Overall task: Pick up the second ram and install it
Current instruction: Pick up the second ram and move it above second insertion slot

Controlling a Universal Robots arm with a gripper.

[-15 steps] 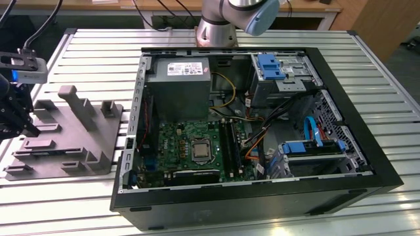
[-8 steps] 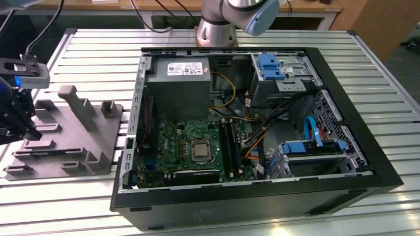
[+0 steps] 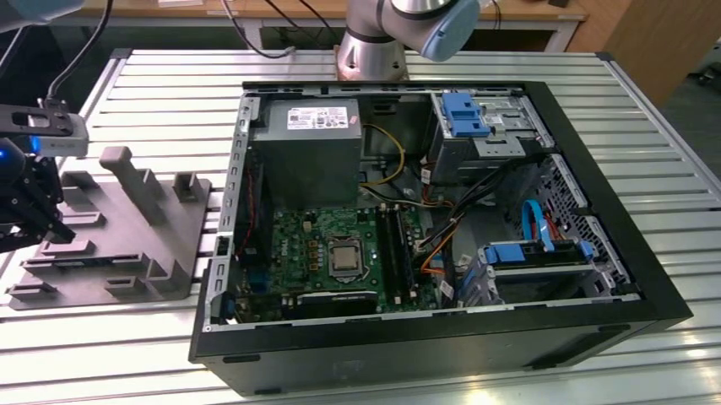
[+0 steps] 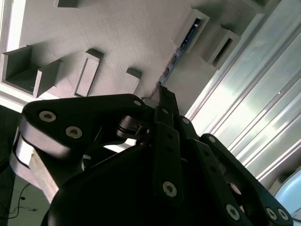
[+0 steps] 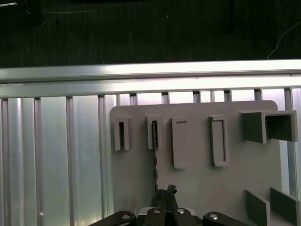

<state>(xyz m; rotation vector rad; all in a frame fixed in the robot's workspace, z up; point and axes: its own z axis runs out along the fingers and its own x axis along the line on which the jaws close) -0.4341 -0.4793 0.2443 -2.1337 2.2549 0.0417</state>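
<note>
A grey fixture [image 3: 124, 236] lies on the slatted metal table [image 3: 169, 110], at nine o'clock from the open computer case [image 3: 451, 354].

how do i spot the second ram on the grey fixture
On the slatted metal table lies a grey fixture with upright posts. The second ram stands on edge in it, running from one slotted post toward the pincer. Unlike the grey blocks around it, it is near-black and blade-thin.
</note>
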